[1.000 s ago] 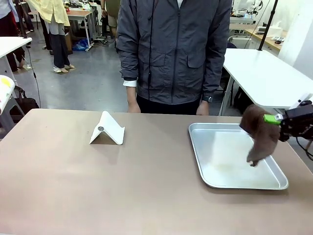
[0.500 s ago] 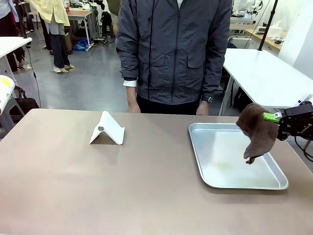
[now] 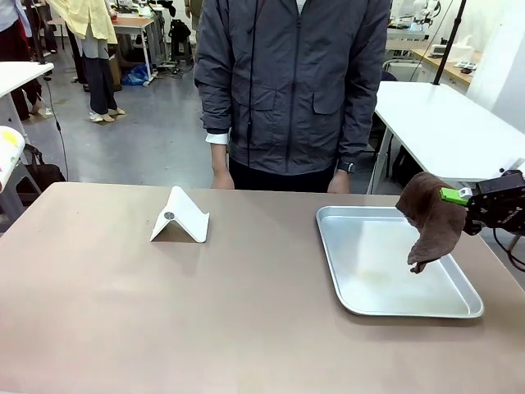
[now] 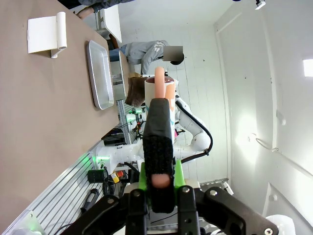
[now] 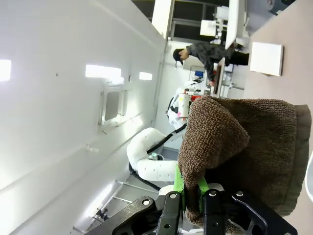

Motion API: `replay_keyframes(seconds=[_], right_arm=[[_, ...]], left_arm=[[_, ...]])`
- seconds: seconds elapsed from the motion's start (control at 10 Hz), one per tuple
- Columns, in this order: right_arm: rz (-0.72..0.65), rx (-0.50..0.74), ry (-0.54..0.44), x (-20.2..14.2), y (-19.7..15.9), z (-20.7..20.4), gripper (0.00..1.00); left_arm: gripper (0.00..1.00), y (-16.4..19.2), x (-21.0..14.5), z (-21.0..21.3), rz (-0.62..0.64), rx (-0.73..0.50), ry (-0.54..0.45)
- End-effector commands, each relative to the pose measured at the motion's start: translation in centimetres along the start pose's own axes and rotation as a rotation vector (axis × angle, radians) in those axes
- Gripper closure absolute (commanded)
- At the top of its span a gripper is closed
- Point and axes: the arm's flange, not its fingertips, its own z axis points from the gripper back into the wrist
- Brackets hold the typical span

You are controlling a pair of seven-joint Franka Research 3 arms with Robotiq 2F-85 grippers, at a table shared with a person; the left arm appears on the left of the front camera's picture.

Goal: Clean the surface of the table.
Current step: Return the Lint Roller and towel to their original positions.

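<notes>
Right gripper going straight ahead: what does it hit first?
Nothing near: past the cloth it holds, the right gripper points level across the tray, above the table. The left arm shows far ahead in its wrist view; depth unclear.

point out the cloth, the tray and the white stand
cloth (image 3: 431, 223): front view, middle of the hanging fold
tray (image 3: 369, 256): front view, bare floor
white stand (image 3: 184, 220): front view, sloped face

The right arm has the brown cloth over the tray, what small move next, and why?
Probably lower the cloth into the tray to wipe it: the right tool holds it hanging above the tray, not wiping yet.
</notes>
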Motion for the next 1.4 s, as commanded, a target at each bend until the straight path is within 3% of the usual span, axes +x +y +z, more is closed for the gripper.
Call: replay_keyframes(seconds=[0.0,0.8,1.1,1.3], right_arm=[[0.024,0.016,-0.004,0.2,0.2,-0.3,0.91],[0.000,0.000,0.000,0.0,0.0,0.0,0.91],[0.086,-0.080,0.025,2.5,1.2,-5.0,0.91],[0.109,-0.121,0.106,4.5,0.9,-10.3,0.91]], left_arm=[[0.78,-0.5,0.2,-0.1,0.000,-0.014,-0.012],[0.78,0.0,0.0,0.0,0.000,0.000,0.000],[0.78,-1.2,1.1,-3.2,0.015,0.098,0.039],[0.78,-2.5,3.5,-8.3,0.070,0.181,0.070]])
